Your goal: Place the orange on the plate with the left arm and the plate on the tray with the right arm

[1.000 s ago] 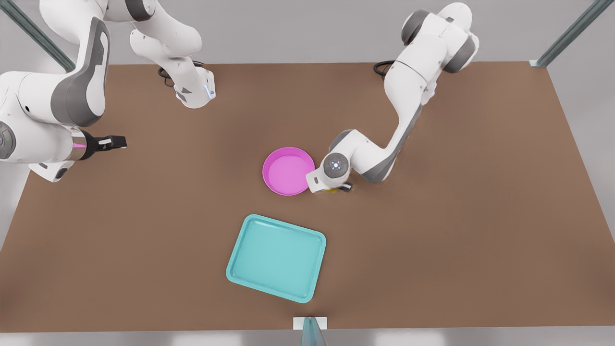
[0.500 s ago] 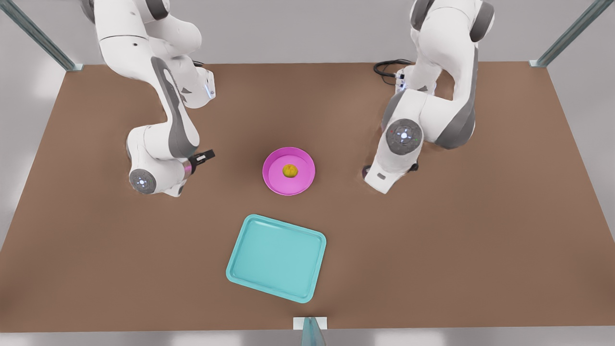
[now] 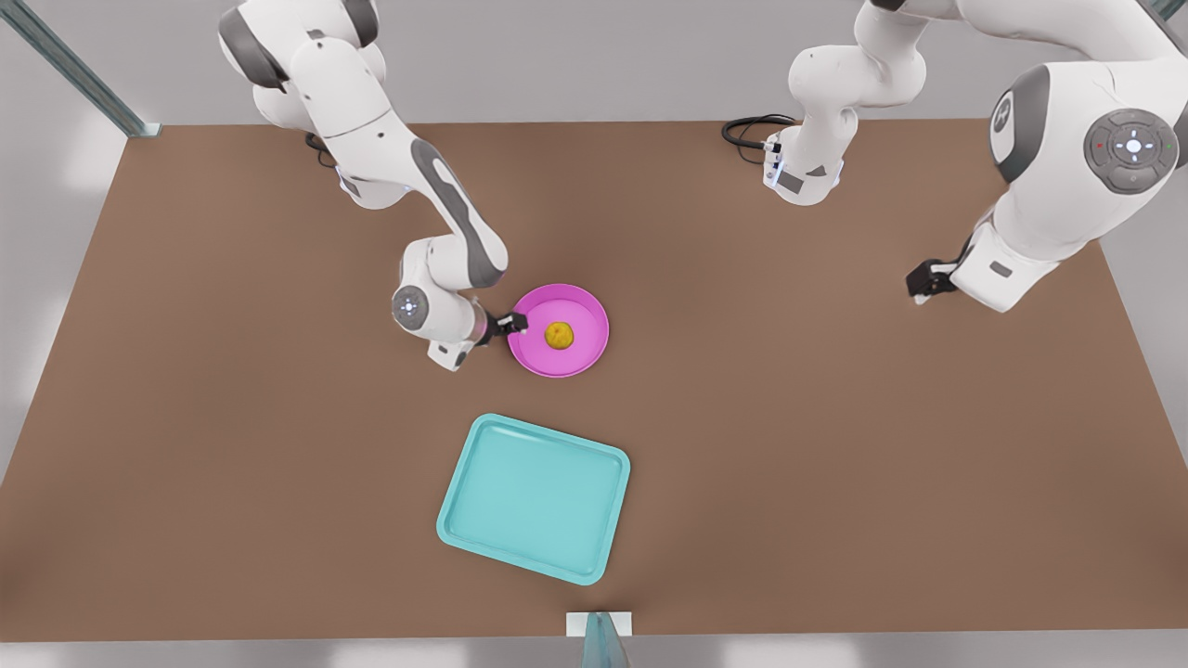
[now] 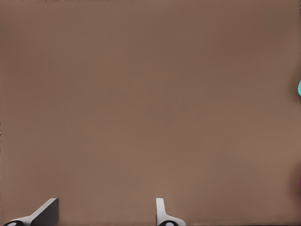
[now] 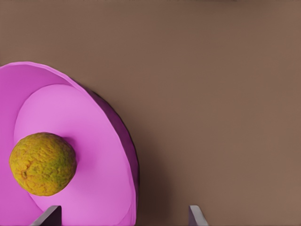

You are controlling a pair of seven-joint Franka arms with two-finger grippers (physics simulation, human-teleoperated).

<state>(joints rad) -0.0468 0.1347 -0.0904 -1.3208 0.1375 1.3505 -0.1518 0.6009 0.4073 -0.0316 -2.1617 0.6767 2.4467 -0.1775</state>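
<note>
- At the middle of the brown tabletop (image 3: 835, 445), we see the orange (image 3: 559, 335) resting inside the pink plate (image 3: 583, 357), a little toward the front view's left of its centre.
- In the right wrist view, the orange (image 5: 43, 163) sits on the plate (image 5: 101, 155) floor, its yellow skin mottled with green.
- Our right hand (image 3: 513, 324) is at the plate's rim on the front view's left side; its fingers (image 5: 196, 216) stand wide apart with the rim between them, and we see nothing gripped.
- Our left hand (image 3: 923, 281) hangs over bare tabletop near the front view's right edge, well apart from the plate, waiting.
- In the left wrist view, that hand's fingers (image 4: 162, 214) are spread and hold nothing.
- Nearer the camera in the front view, the teal tray (image 3: 455, 533) lies flat, slightly turned, apart from the plate and with nothing on it.
</note>
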